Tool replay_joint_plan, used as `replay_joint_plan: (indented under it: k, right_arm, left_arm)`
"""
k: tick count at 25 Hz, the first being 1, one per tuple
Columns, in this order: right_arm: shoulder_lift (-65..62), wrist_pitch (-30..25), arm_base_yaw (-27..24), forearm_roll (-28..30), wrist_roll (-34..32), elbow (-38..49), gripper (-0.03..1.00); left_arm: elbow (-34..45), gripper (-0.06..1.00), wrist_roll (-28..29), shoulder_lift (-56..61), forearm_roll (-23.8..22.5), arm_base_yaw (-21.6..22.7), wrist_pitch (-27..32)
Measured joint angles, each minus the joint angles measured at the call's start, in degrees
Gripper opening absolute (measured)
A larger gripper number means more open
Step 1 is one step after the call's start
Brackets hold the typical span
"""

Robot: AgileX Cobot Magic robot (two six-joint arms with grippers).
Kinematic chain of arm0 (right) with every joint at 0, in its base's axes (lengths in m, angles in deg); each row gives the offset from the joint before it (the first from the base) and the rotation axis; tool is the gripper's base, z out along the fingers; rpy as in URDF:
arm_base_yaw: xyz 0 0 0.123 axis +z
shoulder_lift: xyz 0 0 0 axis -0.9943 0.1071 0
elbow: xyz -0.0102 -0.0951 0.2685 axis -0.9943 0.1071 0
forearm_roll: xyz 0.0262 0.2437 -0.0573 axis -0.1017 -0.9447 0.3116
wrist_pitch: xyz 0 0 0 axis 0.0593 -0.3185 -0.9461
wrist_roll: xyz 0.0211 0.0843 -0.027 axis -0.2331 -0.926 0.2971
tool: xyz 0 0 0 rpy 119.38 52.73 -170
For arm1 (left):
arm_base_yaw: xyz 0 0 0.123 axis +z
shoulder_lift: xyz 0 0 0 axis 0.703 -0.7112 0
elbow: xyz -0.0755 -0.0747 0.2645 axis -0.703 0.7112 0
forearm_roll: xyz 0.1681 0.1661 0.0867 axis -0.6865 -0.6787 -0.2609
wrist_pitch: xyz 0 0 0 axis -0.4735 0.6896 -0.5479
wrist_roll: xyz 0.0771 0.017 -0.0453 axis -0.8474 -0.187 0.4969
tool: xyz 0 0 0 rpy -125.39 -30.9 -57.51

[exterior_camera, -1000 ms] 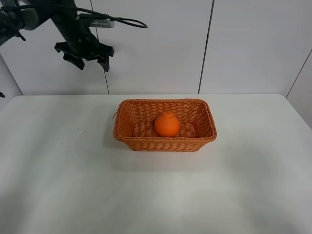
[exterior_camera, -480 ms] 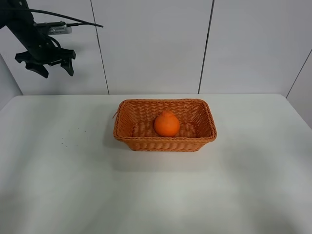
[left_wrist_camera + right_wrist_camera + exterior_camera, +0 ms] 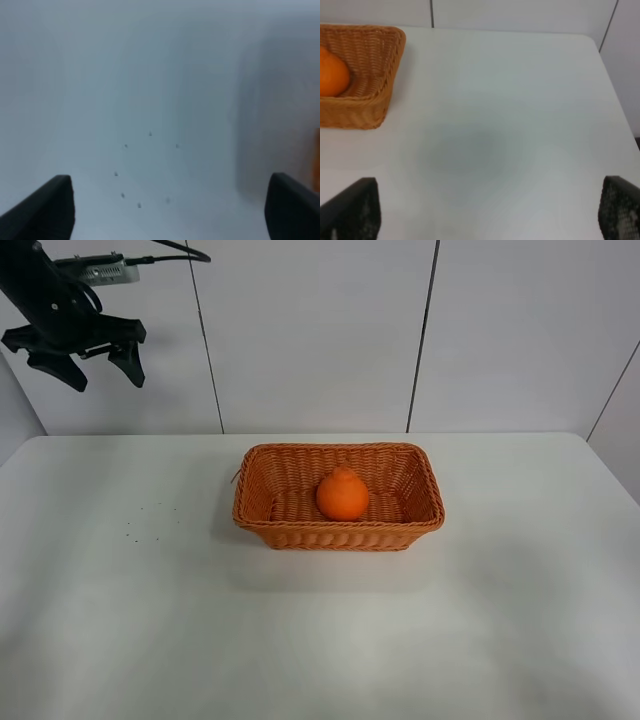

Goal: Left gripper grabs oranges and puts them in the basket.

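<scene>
Orange: one round fruit, bright and evenly coloured, with a small knobbed bump on top. It sits inside the basket, near the middle of the floor and a little toward the front wall. In the right wrist view only part of the fruit shows, cut off by the left edge of the frame.

Basket: rectangular wicker, orange-brown, braided rim, sides sloping inward to the floor. Stands upright on the white table, roughly central and toward the back edge. Nothing else in it that can be seen.

Left gripper: black, held high in the upper left of the exterior view, in front of the white panelled wall, well apart from basket and fruit. Jaws spread wide with nothing between them; fingers point downward. A black cable loops off the wrist above it. In the left wrist view the two dark fingertips stand far apart at the frame's corners, and between them is blurred table surface with a cluster of small dark specks. The same specks show on the table left of the basket.

Right gripper: only the two black finger ends are visible, widely separated, empty, hanging over bare table beside the basket's end wall.
</scene>
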Motion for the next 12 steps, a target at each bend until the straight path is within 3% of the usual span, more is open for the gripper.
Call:
replay_joint_plan:
  k: [6,12]
  right_arm:
    - [0.0,0.0,0.0,0.0,0.0,0.0,0.69]
    - [0.0,0.0,0.0,0.0,0.0,0.0,0.69]
  left_arm:
    - [15.78,0.87,-0.08,16.17,0.76,-1.68,0.0]
    - [36.75,0.87,0.03,35.74,0.69,-1.76,0.0]
